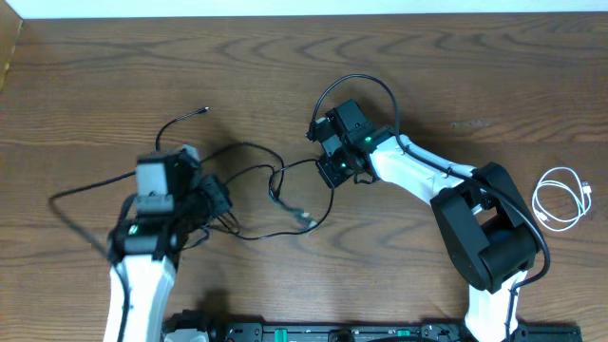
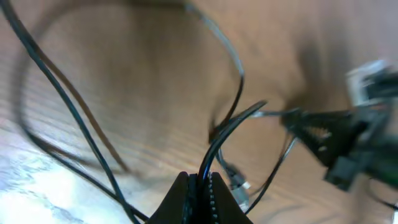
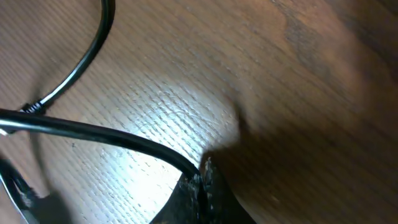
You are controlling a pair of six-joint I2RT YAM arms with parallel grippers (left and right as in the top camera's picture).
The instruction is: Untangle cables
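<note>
**Overhead:** black cables [image 1: 306, 219] lie tangled mid-worktop [image 1: 456, 76] between my two arms. A coiled white cable [image 1: 560, 198] rests well apart at the far right.

**Left wrist:** my left fingers [image 2: 180, 198] are closed tight, pinching a black cable [image 2: 214, 149].

**Right wrist:** my right fingers [image 3: 189, 193] are likewise closed, pinching a black cable [image 3: 93, 130] just above the worktop.

Overhead, black cables [image 1: 275, 171] crossings too small to sort; blurred in L wrist view
</note>
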